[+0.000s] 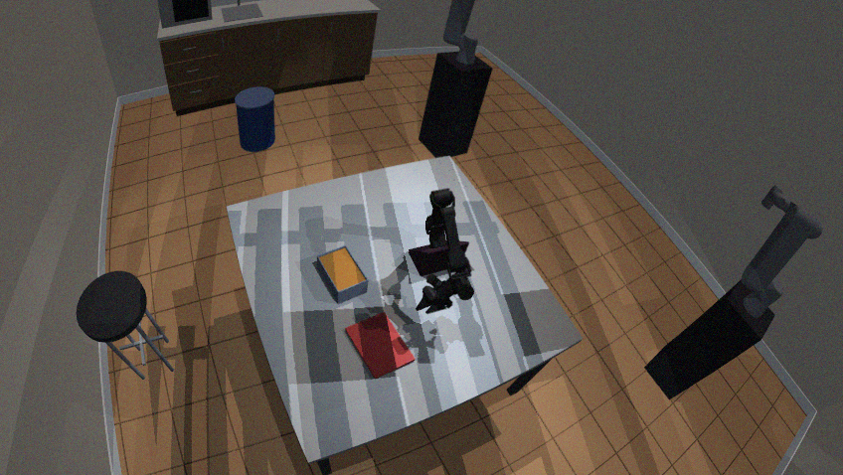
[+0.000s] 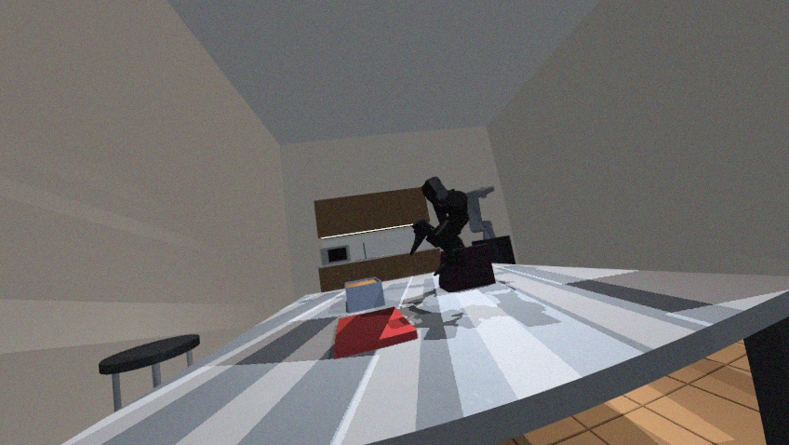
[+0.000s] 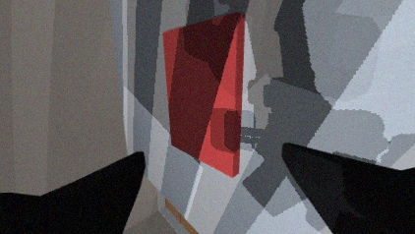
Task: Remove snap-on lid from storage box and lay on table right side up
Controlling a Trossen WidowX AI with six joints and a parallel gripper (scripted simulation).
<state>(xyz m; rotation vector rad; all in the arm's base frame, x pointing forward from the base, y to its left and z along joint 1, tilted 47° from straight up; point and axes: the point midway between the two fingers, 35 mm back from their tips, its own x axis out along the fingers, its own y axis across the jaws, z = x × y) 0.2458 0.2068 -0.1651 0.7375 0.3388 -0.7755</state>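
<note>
The storage box (image 1: pixel 353 290) (image 2: pixel 364 299) is blue-grey, stands upright on the table (image 1: pixel 354 406) (image 2: pixel 497 354) and has no lid on it; its orange inside shows. The red lid (image 1: pixel 378 347) (image 2: pixel 366 333) (image 3: pixel 197 88) lies flat on the table, apart from the box, its smooth face up and its rim down. My gripper (image 1: pixel 422 309) (image 2: pixel 423 263) (image 3: pixel 214 153) is open and empty. It is raised above the table, to the right of the lid and box in the top view. An orange strip at the bottom of the wrist view is too cropped to identify.
A dark maroon block (image 1: pixel 433 260) (image 2: pixel 469 269) stands beside the arm, behind the gripper. A black stool (image 1: pixel 111 306) (image 2: pixel 149 354) stands off the table's left side. A blue bin (image 1: pixel 255 120) and two pedestals with grey arms stand on the floor.
</note>
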